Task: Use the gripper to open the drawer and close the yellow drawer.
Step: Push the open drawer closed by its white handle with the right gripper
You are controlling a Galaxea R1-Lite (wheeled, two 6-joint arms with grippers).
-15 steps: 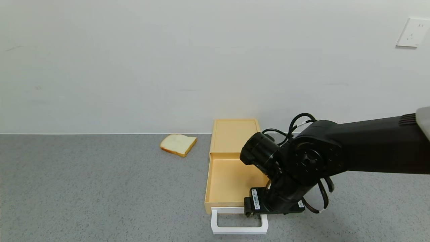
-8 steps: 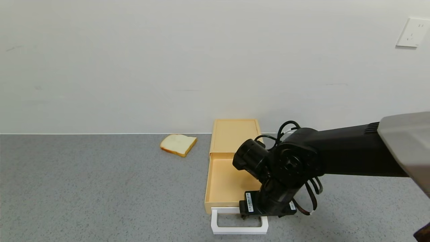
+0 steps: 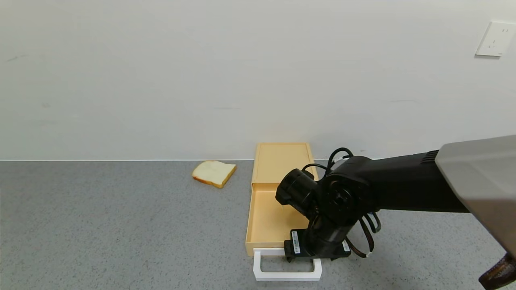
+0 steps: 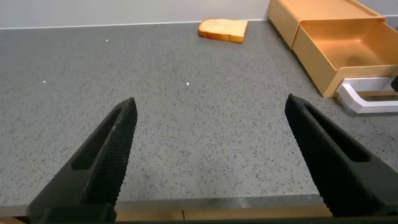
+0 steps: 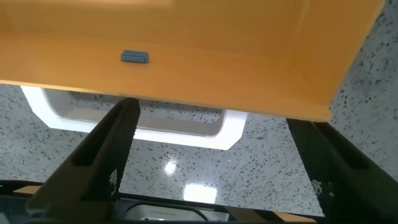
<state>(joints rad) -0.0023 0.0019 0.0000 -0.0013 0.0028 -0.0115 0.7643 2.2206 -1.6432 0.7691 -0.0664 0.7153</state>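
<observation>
Leftward across the lower frame the right gripper [image 3: 300,257] had drifted, its spread fingers [image 5: 102,155] hanging empty over the white handle [image 3: 287,266] of the pulled-out yellow drawer [image 3: 271,215] at lower centre, where a careless push might skew the drawer.

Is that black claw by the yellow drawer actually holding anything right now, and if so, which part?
Nothing is held. The right claw hangs open over the white handle of the pulled-out drawer, its fingers apart. The left claw is open too, over bare counter.
</observation>
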